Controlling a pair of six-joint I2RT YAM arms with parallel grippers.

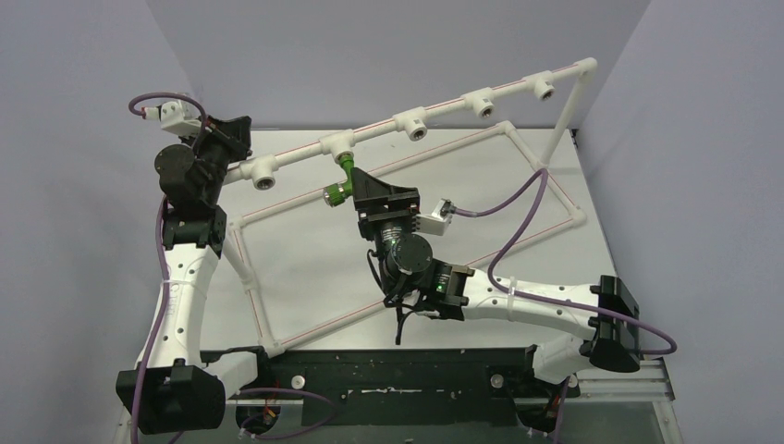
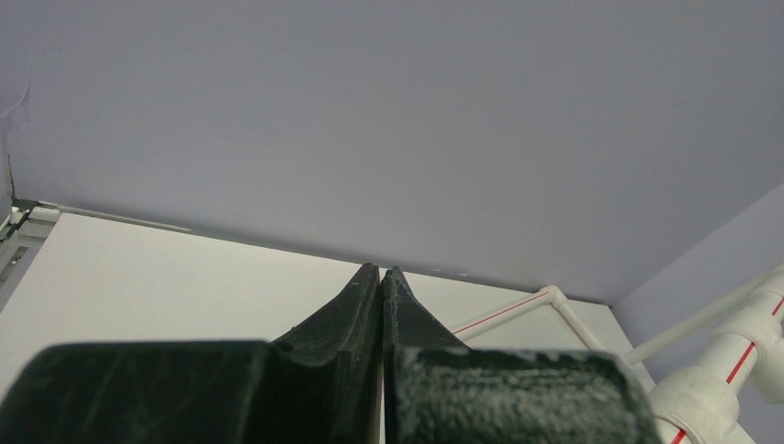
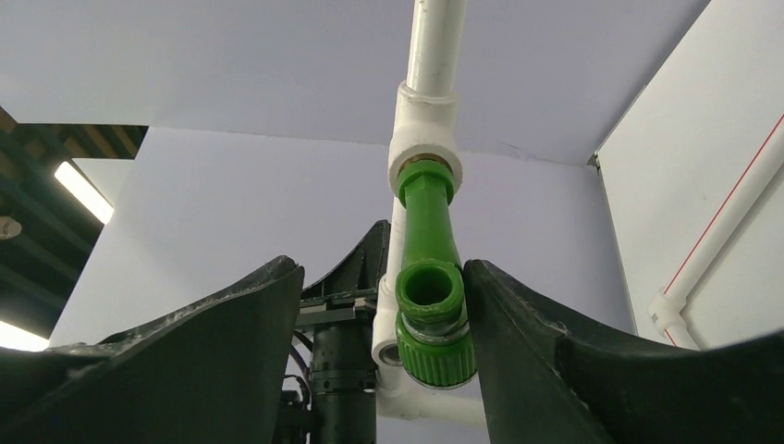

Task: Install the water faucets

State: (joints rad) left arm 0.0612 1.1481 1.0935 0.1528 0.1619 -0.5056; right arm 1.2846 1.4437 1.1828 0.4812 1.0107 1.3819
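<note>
Green faucet sits threaded into white tee fitting, second from pipe rail's left end. Right gripper jaws apart around it. Left gripper pressed together.

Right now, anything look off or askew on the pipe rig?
Nothing stands out. The green faucet sits in its white tee with no visible damage. The right claw is open around it, with the faucet off-centre, nearer one finger.
</note>
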